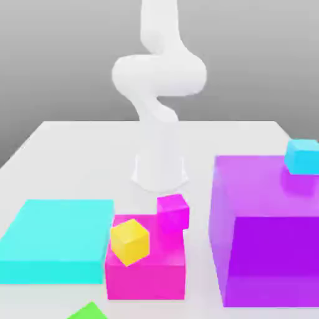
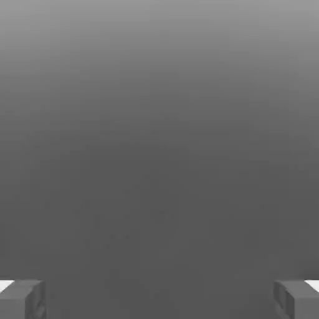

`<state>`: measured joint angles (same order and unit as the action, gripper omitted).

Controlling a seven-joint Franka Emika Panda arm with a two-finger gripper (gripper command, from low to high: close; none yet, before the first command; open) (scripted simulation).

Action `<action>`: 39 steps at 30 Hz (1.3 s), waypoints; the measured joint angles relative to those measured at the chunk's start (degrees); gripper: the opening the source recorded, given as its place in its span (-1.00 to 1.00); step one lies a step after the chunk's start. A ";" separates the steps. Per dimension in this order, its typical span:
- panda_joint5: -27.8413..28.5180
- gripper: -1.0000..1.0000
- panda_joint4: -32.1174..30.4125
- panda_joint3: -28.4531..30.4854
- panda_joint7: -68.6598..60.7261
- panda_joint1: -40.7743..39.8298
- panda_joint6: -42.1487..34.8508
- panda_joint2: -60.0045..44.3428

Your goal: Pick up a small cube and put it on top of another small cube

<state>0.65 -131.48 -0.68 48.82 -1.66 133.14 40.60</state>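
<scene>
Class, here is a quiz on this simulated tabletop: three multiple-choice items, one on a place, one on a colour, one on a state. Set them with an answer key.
1. Where does the small yellow cube sit?
A. on the magenta block
B. on the flat cyan slab
C. on the bare table

2. What colour is the small cube on the big purple block?
A. green
B. cyan
C. yellow

3. How does the gripper stand?
A. shut on a cube
B. shut and empty
C. open and empty

Key: 1 A, the yellow cube rests on the magenta block's top. 2 B, the cyan cube sits on the purple top. 3 C, the fingertips stand far apart with nothing between.
</scene>
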 joint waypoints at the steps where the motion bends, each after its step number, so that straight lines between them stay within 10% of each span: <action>1: 0.27 0.00 0.12 -0.31 1.28 -0.74 0.60 -2.26; 33: -0.03 0.00 4.72 0.11 30.24 -11.68 21.69 -68.58; 34: -0.01 -1.00 5.07 0.15 30.29 -11.65 23.07 -70.36; 39: -0.02 -1.00 5.07 0.13 30.28 -11.65 23.19 -70.36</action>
<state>0.63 -126.41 -0.55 79.10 -13.32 156.34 -29.76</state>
